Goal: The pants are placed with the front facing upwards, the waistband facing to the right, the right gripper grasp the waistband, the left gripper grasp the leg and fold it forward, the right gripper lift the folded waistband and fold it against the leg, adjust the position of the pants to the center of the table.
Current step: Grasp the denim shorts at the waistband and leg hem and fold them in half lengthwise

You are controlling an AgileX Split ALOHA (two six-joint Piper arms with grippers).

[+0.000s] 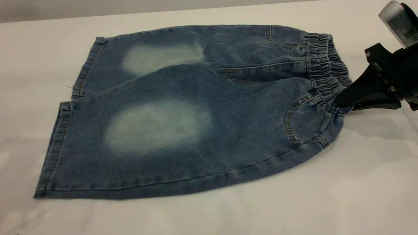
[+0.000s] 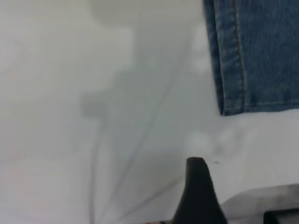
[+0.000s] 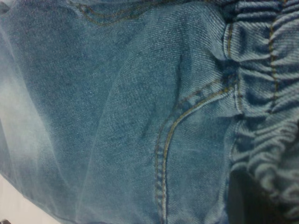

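The pants (image 1: 183, 130) lie flat on the worktop (image 1: 359, 182), front side up, legs pointing toward the exterior view's left and the waistband (image 1: 323, 65) toward its right. The near leg overlaps the far one along the middle seam, and each leg carries a pale faded oval. Tan stitching traces the curved pocket openings below the waistband and the flat hems at the leg ends. The gathered elastic band is bunched and drawn up a little at its near corner.

At that corner the right pincer (image 1: 341, 99) comes in from the exterior view's right edge, its smooth black wedge-shaped fingers closed on the waistband fabric, which puckers around the tips. A silver labelled cylinder (image 1: 396, 21) sits above and behind it. The right wrist view is filled with denim: the pocket seam (image 3: 173, 140) curving down and the ruffled waistband (image 3: 266, 116) beside it.

The left pincer (image 2: 198, 196) shows only in the left wrist view, as one dark finger (image 2: 198, 191) hovering over bare worktop (image 2: 93, 93), near the hemmed corner of a pant leg (image 2: 257, 56) but apart from it. I cannot tell whether it is open or closed.

The worktop is a plain, matte, pale white surface, extending well beyond the pants on every side. Soft grey shadows fall on it under the right pincer and beside the left one. A darker grey band (image 1: 98, 6) runs along its far edge.
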